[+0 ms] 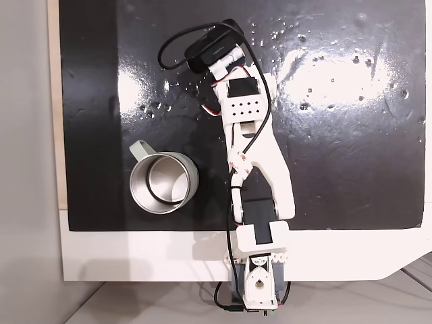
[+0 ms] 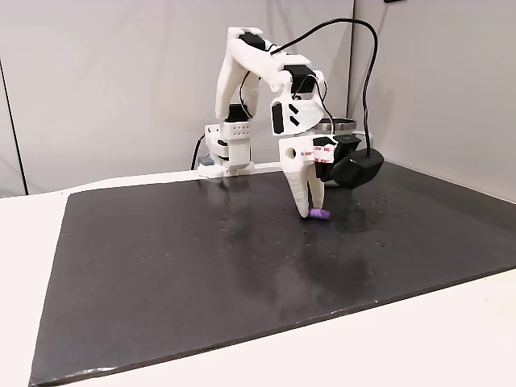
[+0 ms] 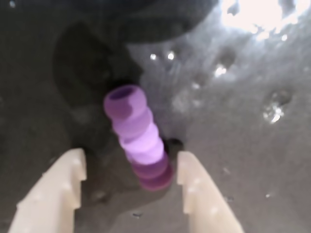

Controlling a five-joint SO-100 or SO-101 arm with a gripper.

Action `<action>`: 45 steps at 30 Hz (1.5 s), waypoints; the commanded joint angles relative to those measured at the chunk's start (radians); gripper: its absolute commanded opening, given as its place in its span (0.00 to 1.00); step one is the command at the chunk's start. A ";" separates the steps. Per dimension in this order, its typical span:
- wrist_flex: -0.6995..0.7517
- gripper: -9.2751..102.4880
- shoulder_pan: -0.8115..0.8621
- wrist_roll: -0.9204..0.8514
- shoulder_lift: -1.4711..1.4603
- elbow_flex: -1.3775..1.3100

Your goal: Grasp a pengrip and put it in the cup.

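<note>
The pengrip (image 3: 138,143), a lilac ribbed cylinder, lies on the black mat between my two pale fingers (image 3: 53,189) in the wrist view. My gripper (image 3: 131,158) is open around it; the right finger is close to its lower end and the left finger stands apart. In a fixed view from the side, the gripper (image 2: 310,212) points straight down with its tips at the mat, and the pengrip (image 2: 321,215) pokes out beside them. The cup (image 1: 162,182), steel inside with a sage-green outside, stands upright left of the arm (image 1: 260,169) in the fixed view from above.
The glossy black mat (image 1: 351,148) rests on a white table (image 1: 135,256) and carries small shiny specks. A black camera head (image 1: 212,47) with its cable rides at the gripper. The mat's right half is bare.
</note>
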 commanded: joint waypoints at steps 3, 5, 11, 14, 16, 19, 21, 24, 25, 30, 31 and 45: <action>-0.038 0.28 0.025 -0.009 -0.026 -0.057; -0.060 0.28 0.029 -0.008 -0.034 -0.043; -0.383 0.16 0.049 -0.031 0.029 0.236; -0.410 0.13 0.054 -0.026 0.031 0.278; -0.426 0.12 0.055 -0.021 0.031 0.295; -0.426 0.10 0.057 -0.003 0.031 0.301; -0.422 0.09 0.049 0.023 0.041 0.301; -0.387 0.09 0.031 0.074 0.089 0.296; -0.360 0.08 0.026 0.091 0.117 0.295; -0.236 0.08 0.008 0.166 0.276 0.282; -0.213 0.08 0.005 0.181 0.307 0.276; 0.135 0.08 -0.046 0.373 0.663 0.130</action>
